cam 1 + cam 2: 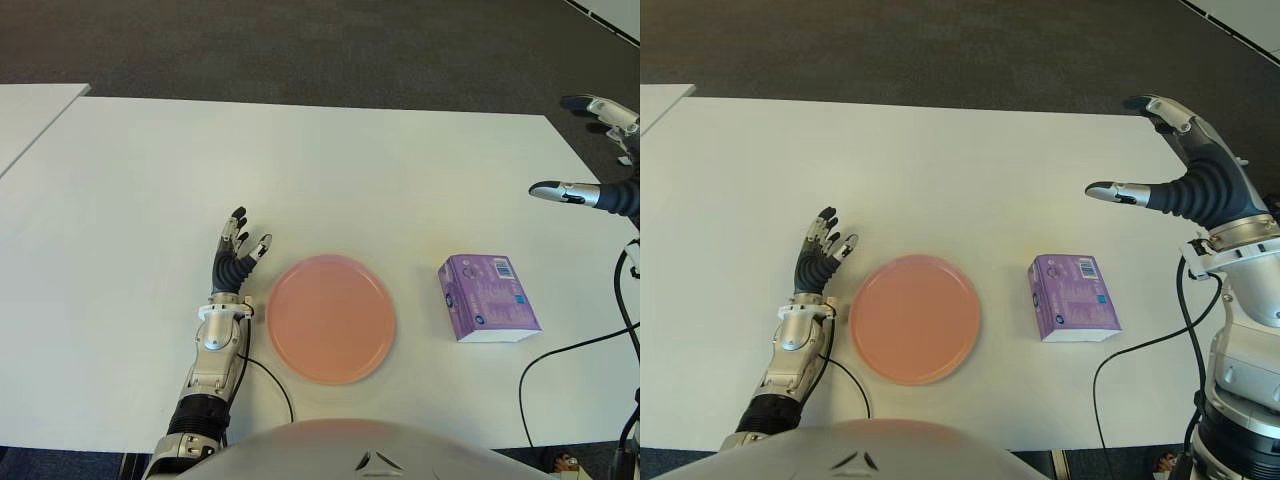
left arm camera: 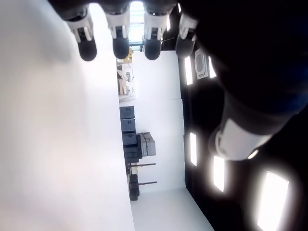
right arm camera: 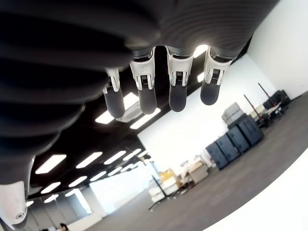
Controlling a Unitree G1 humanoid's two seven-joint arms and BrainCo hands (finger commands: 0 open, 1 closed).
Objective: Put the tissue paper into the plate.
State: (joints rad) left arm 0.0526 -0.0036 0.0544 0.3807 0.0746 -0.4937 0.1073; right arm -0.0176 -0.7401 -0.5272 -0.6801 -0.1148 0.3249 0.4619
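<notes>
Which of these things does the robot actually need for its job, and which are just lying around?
Needed:
purple tissue paper pack
round pink plate
open right robot hand, raised beyond the pack

Just there:
white table
idle left robot hand, left of the plate
black cable

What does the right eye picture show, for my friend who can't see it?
A purple tissue pack lies on a white table, right of an empty pink plate. The right hand hovers open above the pack; the left hand shows left of the plate.

White table (image 1: 330,170), dark grey carpet floor (image 1: 300,45) beyond it, second white table's corner (image 1: 30,110) at left
</notes>
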